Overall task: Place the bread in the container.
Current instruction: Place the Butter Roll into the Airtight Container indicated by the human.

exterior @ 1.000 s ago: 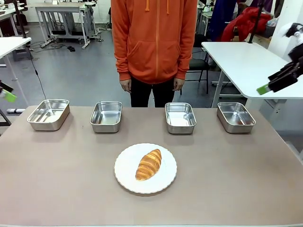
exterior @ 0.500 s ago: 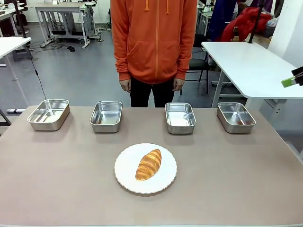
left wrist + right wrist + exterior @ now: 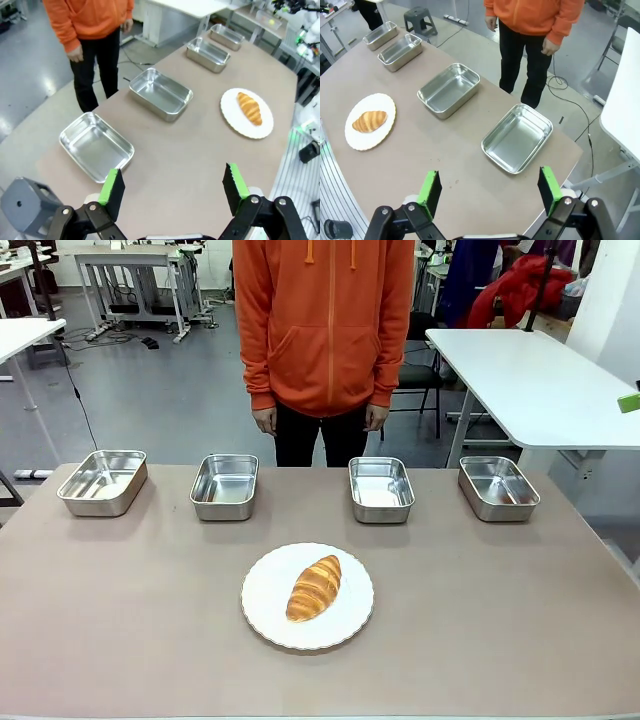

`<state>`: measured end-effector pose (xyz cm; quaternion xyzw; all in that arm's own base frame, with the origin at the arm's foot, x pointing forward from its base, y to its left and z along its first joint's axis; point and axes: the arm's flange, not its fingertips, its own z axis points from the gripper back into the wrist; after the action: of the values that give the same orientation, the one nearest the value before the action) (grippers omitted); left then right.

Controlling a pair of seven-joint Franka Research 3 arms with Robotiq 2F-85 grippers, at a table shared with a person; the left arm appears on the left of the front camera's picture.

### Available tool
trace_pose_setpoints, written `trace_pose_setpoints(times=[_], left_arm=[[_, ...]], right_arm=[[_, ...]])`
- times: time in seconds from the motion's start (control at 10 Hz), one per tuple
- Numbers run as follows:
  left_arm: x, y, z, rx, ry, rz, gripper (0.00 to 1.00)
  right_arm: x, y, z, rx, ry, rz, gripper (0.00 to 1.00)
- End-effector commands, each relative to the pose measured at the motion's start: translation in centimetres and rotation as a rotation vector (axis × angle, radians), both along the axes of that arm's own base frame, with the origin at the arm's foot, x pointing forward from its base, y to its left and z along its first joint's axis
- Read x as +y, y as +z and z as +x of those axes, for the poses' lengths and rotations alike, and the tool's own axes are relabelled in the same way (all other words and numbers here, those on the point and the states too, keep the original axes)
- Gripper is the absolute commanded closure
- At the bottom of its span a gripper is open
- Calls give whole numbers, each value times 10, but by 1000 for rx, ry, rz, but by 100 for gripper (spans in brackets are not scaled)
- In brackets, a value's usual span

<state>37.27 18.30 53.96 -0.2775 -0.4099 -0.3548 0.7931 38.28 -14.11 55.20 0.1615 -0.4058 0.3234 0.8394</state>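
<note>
Bread: croissant (image 3: 315, 587) lay on the white plate (image 3: 265, 618), lower centre of the front view, untouched; likely staged there as the pick-up spot.
Trays: four steel trays in a row across the middle of the front view, all empty; which one is the container could not be told, e.g. the second from left (image 3: 224, 486).
Person: stood behind the row, arms down, hands off the table.
Left claw (image 3: 173, 189): jaws spread wide, nothing between them, high above the table's end; bread on its plate at right of centre in that view (image 3: 249, 107), well apart.
Right claw (image 3: 489, 194): jaws wide, empty, above the opposite end; bread at left of its view (image 3: 369, 121), well apart.
</note>
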Motion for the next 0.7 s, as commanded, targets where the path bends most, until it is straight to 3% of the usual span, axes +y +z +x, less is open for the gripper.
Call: trace_pose_setpoints(times=[0.0,0.3,0.5,0.6], left_arm=[[0,-1,2,-11,-28,-21,0],[-1,-2,2,8,-14,-36,0],[-3,-3,7,63,-8,10,0],[-1,-5,1,29,-4,-13,0]], right_arm=[[-4,1,5,-18,43,10,0],[-3,2,4,-20,42,22,0],[-4,4,5,11,44,17,0],[0,1,3,3,21,22,0]])
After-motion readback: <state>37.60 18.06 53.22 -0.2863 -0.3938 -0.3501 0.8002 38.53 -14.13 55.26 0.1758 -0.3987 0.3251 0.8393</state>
